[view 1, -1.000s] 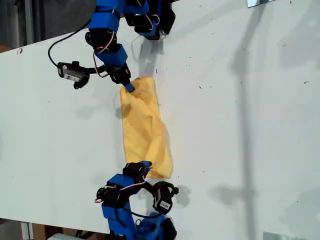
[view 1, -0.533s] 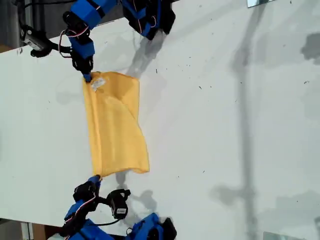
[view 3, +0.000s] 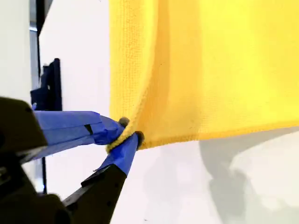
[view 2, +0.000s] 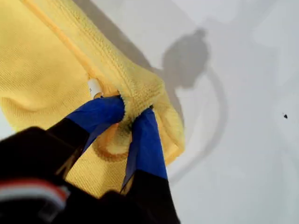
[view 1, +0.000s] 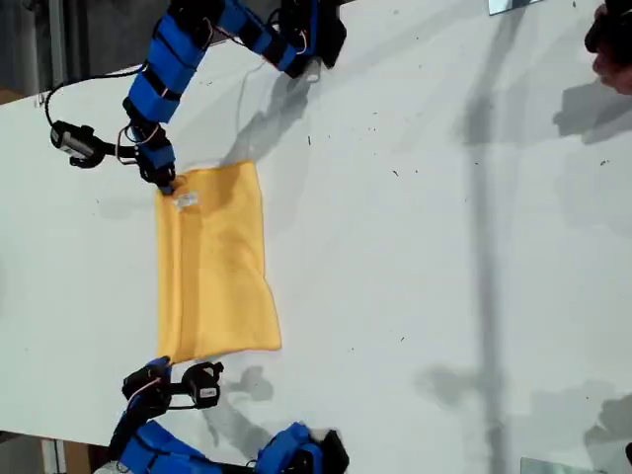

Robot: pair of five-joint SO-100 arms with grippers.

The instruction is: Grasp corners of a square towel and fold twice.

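Note:
The yellow-orange towel (view 1: 215, 262) lies folded as a rectangle on the white table (view 1: 444, 247), left of centre in the exterior view. My first gripper (view 1: 165, 183) is shut on its upper left corner in that view, beside the small white tag (view 1: 186, 200). The first wrist view shows the blue-taped fingers (view 2: 105, 112) of my first gripper (view 2: 128, 112) pinching bunched towel (view 2: 42, 60) close to the tag (view 2: 95, 87). My second gripper (view 1: 163, 362) is shut on the lower left corner. In the second wrist view that gripper (view 3: 126, 135) clamps the towel's (view 3: 210, 70) stitched corner.
A person's hand (view 1: 612, 44) shows at the exterior view's top right corner. A metal piece (view 1: 513, 5) sits at the top edge. The table's edges run across the exterior view's top left and bottom left, behind both arms. Both arm bases stand at that view's top and bottom.
Both grippers have carried the towel's corners toward the exterior view's left. The towel now lies wider and flatter. A hand has appeared at the exterior view's top right.

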